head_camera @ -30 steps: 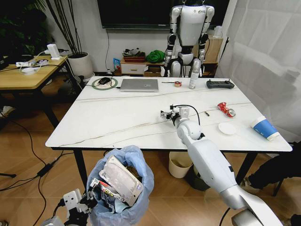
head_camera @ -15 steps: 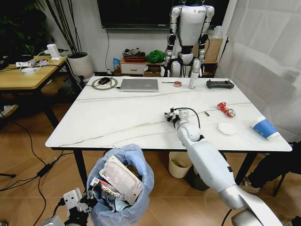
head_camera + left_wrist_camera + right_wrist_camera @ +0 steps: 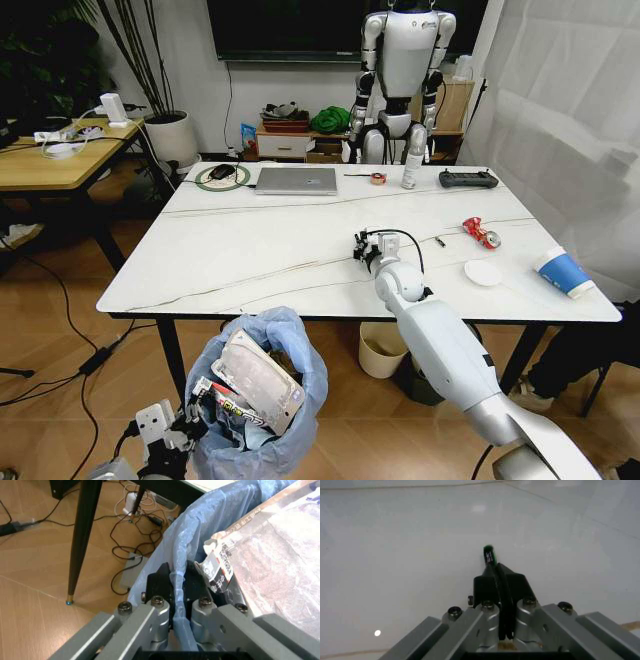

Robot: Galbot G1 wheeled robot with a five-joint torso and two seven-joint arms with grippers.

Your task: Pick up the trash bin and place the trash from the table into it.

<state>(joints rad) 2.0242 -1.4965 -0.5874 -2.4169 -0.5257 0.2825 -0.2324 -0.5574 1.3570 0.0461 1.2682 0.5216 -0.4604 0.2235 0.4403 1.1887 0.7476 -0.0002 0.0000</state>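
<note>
My right claw had lowered a little over the counter, pinched on a thin green-tipped scrap, ready to bin. My left claw gripped the bin rim beside the counter.

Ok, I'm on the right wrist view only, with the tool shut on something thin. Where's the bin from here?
Observer: The trash bin sits below the table's near edge, on the left. The left tool is clamped on its blue liner.
Operator: And where is my right tool with this thin green-tipped piece?
Observer: The right tool is over the middle of the table.
Operator: What trash is left up there?
Observer: A crushed red can and a blue paper cup, both to that tool's right.
</note>
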